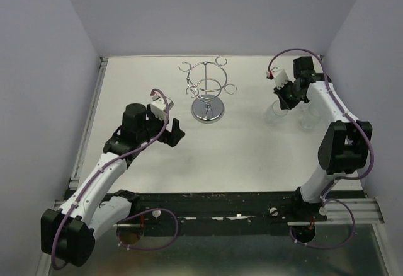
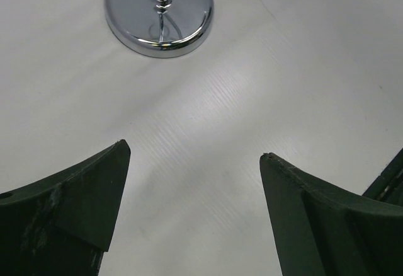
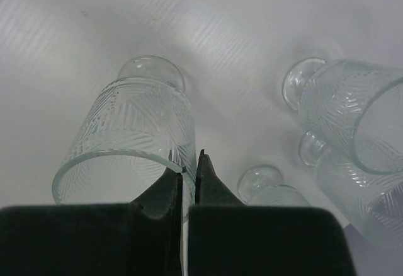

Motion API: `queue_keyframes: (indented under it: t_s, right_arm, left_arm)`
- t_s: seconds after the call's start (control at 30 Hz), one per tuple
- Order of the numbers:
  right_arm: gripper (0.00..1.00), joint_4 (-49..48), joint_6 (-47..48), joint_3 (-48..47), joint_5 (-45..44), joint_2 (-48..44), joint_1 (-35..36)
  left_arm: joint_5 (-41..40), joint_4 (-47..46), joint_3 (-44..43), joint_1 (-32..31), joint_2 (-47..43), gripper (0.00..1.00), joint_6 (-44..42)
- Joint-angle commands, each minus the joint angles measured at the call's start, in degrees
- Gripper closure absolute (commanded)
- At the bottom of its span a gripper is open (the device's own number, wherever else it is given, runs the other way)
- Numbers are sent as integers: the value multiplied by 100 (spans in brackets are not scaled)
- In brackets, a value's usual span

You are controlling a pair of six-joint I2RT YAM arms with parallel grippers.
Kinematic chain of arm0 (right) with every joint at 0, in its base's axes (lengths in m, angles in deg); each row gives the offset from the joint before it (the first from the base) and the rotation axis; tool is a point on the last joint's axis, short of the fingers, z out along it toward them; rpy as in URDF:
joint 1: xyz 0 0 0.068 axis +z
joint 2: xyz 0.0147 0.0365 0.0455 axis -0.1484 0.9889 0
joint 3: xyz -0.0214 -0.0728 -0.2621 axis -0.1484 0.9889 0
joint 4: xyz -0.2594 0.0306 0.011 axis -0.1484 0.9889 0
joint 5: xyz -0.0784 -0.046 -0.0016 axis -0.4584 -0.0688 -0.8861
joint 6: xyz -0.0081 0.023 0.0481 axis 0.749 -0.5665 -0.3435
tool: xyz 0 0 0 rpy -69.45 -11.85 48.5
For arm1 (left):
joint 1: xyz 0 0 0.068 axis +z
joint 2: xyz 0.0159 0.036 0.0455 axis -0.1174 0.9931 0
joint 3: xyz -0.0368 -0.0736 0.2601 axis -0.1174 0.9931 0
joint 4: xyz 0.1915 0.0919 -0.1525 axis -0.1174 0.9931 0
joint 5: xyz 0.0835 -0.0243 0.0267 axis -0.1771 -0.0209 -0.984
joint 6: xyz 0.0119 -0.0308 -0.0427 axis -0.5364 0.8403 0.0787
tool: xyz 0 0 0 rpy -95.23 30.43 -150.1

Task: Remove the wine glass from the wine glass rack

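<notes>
The chrome wine glass rack [image 1: 206,93] stands mid-table with no glass on its loops; its disc base [image 2: 158,12] shows in the left wrist view. My right gripper [image 3: 189,169] is shut on the rim of a clear patterned wine glass [image 3: 135,137], one finger inside the bowl and one outside. The glass is upright at the table's right [image 1: 277,113]; I cannot tell whether its foot touches the table. My left gripper [image 2: 195,153] is open and empty, just in front and to the left of the rack base [image 1: 173,131].
Three other patterned glasses stand to the right of the held one [image 3: 352,112] [image 3: 368,194] [image 3: 271,191], near the right wall. Grey walls enclose the white table [image 1: 239,156] on three sides.
</notes>
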Motion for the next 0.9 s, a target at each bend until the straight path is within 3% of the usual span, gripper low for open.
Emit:
queue_keyframes:
  t_s: [0.0,0.27,0.5,0.6,0.87]
  right_arm:
    - [99,377,-26,-374,-277,348,-226]
    - [96,378,-35,-435,-427,630,-569]
    - [84,378,-52,-479,-445,701,-604]
    - [71,369,-96,-471,-445,666,-622]
    - [13,255,-368,-532,-279,165,-622]
  left_arm:
    - [-458,243,-228,155,-124,1,-526]
    - [-722,340,-299,296,-54,1,-948]
    - [-705,322,-369,349,43,1,-1001]
    - [-713,305,-387,358,69,1,-1010]
    - [-555,147,-369,393,122,1,-1001]
